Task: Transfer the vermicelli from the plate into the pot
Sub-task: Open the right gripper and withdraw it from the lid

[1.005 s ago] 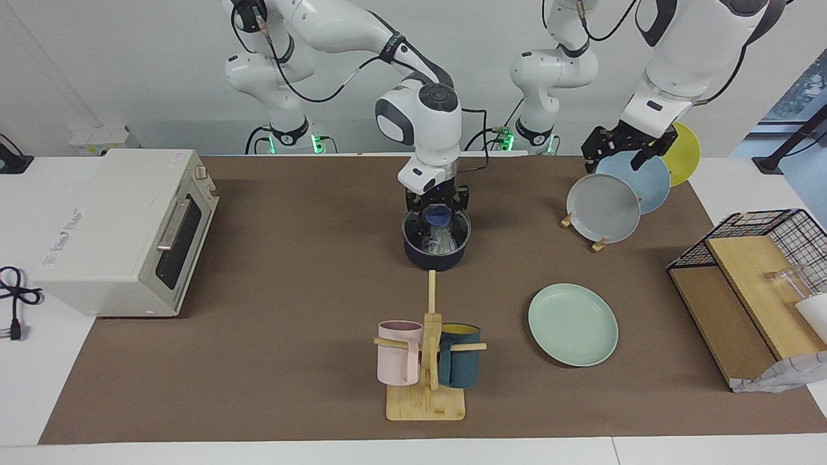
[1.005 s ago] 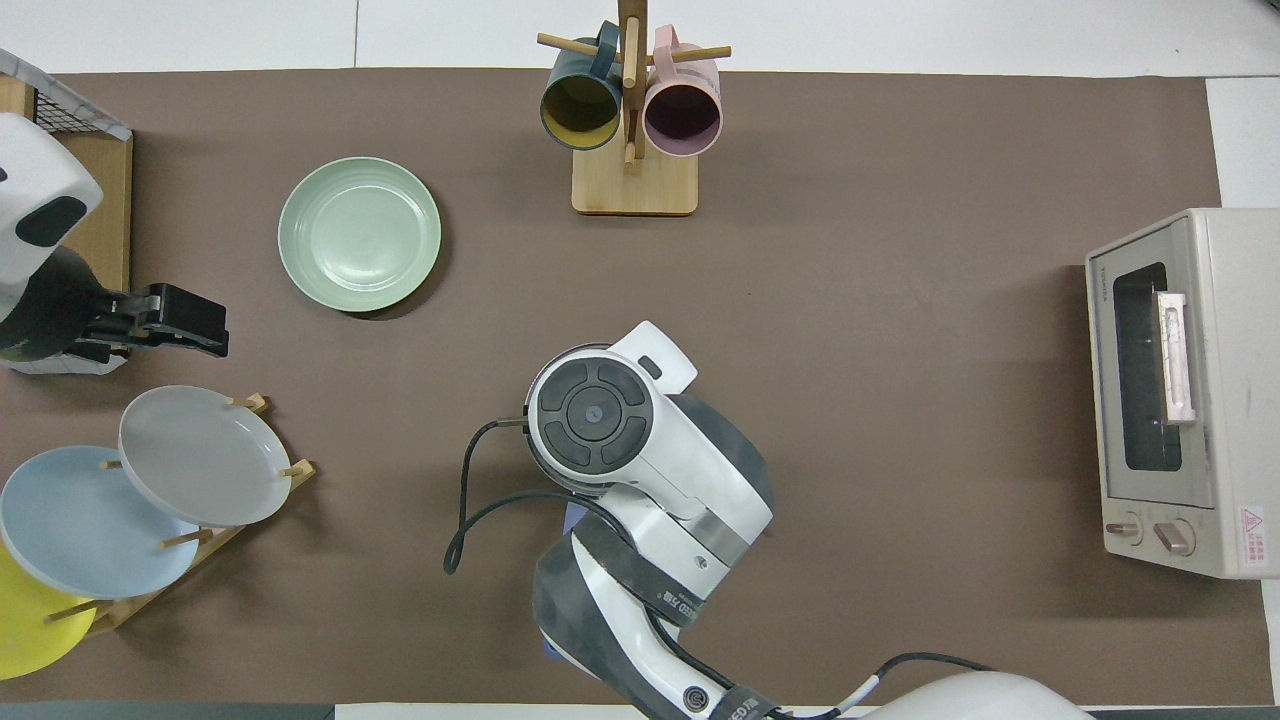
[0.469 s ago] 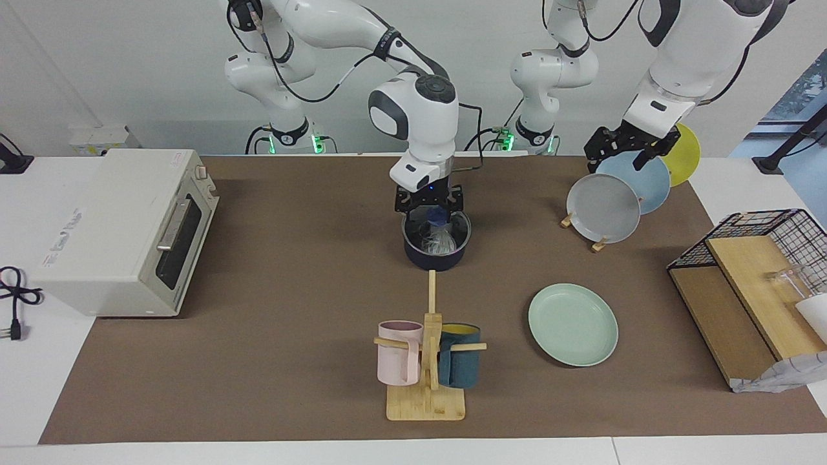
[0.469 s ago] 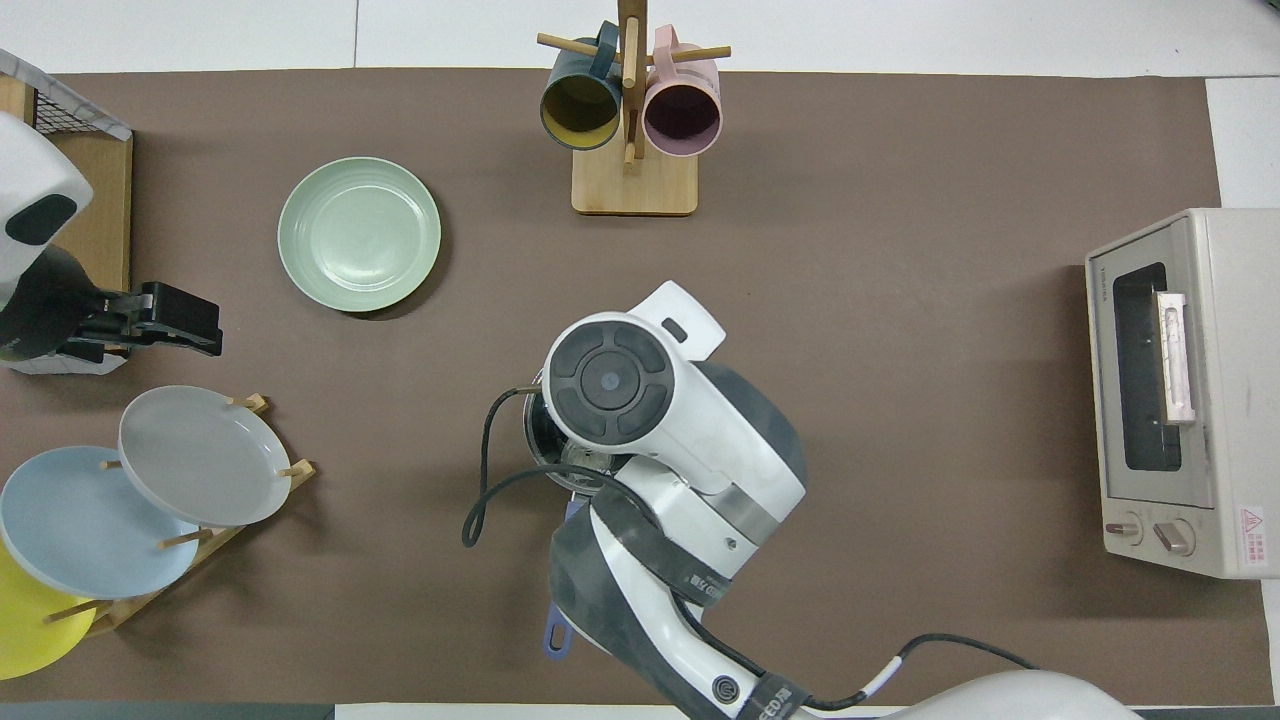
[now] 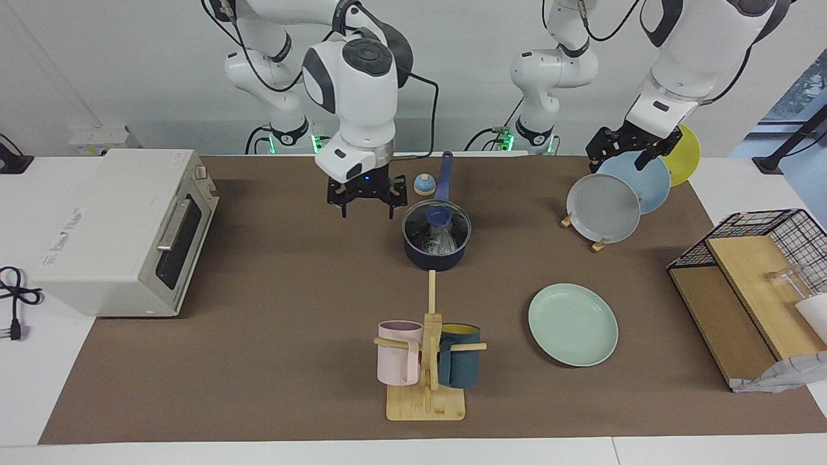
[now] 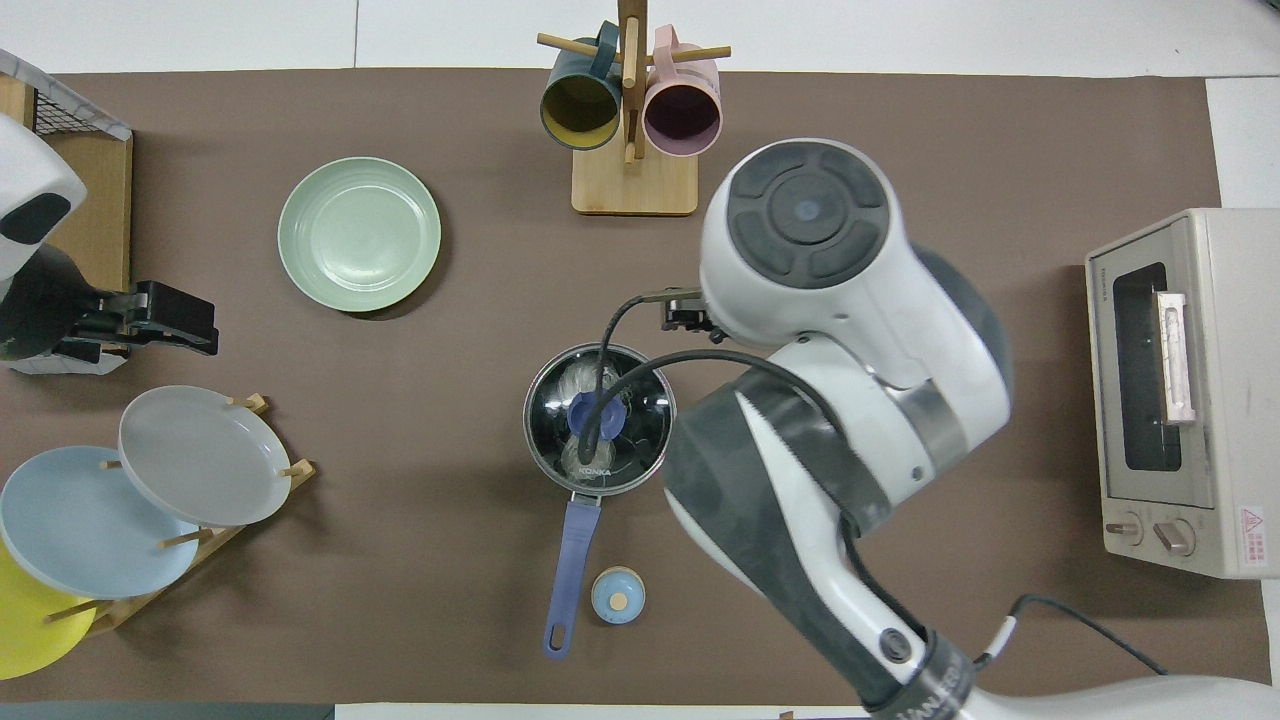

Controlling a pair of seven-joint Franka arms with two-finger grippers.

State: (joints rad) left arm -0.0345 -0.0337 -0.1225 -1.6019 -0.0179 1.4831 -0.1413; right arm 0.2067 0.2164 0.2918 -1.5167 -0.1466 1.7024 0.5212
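On the brown mat, the pot's (image 5: 436, 242) glass lid (image 6: 600, 418) blurs seemingly vermicelli (image 5: 442, 243); both arms' fingers open.

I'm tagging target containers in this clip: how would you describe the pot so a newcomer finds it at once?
Start at the wooden mug rack on the brown mat; the pot stands just nearer the robots than it. It is a small dark navy saucepan with a glass lid and a long blue handle, vermicelli showing inside, unlike the flat mint-green plate beside it.

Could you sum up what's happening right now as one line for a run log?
vermicelli: in pot, under glass lid | plate: bare | right gripper: open, over mat beside pot | left gripper: open, waits over plate rack
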